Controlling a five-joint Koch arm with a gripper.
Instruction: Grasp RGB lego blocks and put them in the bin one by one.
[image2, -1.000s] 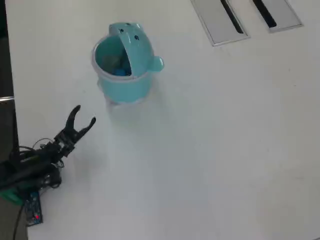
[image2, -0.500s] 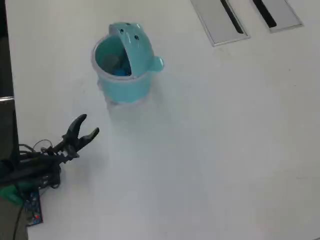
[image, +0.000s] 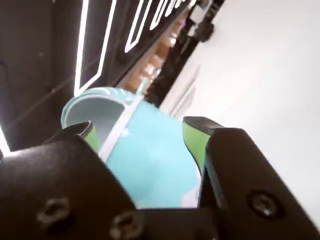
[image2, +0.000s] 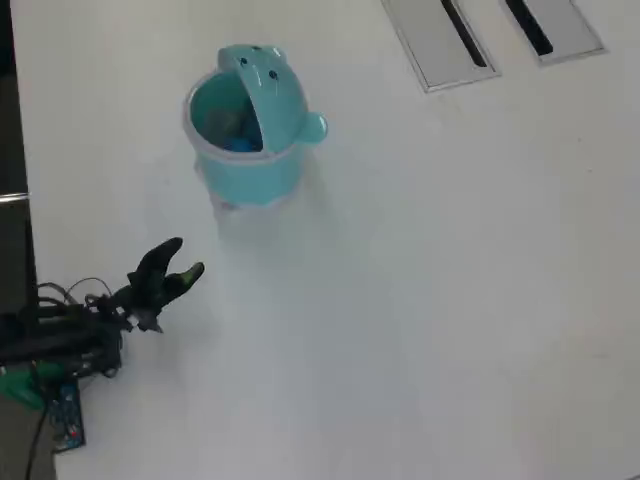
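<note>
The light-teal bin (image2: 250, 172) stands at the upper left of the white table in the overhead view, its domed lid (image2: 272, 86) flipped open. A blue lego block (image2: 238, 143) lies inside it; the rest of the inside is too dim to read. My gripper (image2: 187, 256) hovers below and to the left of the bin, well apart from it, pointing at it, open and holding nothing. In the wrist view the bin (image: 150, 165) fills the space between the green-padded fingers of the gripper (image: 140, 126), farther off.
Two grey slotted panels (image2: 440, 40) (image2: 555, 25) are set into the table at the top right. The arm's base and cables (image2: 50, 345) sit at the table's left edge, beside a dark strip. The wrist view shows a dark wall with light strips (image: 85, 45).
In the overhead view the gripper has drawn back from the bin, down and slightly right, and has dipped lower. It stays open and empty. The bin has not moved.
</note>
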